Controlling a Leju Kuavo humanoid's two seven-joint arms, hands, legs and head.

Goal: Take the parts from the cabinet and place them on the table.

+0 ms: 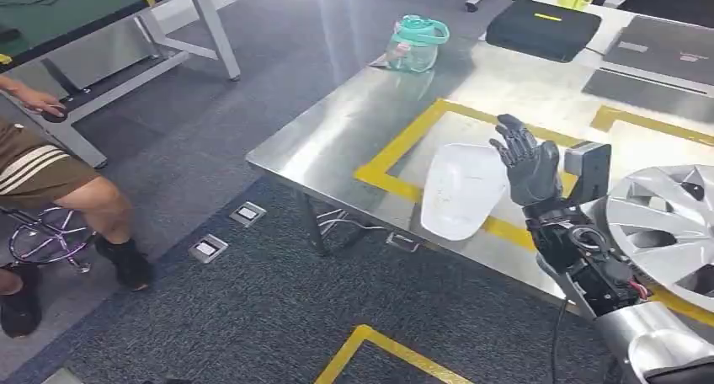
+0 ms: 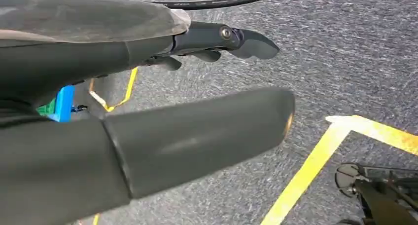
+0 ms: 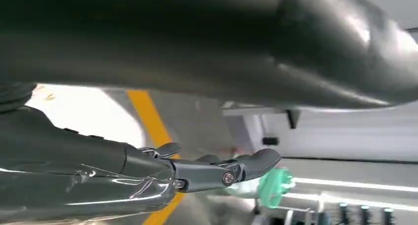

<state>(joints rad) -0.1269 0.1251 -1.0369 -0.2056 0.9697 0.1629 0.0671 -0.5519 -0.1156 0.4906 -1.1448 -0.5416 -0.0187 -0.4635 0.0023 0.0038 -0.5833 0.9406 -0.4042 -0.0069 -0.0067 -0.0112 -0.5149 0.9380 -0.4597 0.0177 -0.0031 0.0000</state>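
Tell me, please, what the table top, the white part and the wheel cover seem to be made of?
Table top: brushed metal, likely stainless steel, with soft streaky reflections. White part: probably moulded plastic, smooth and matt, with rounded edges. Wheel cover: silver-painted plastic or metal, glossy on its spokes; the look leaves it open.
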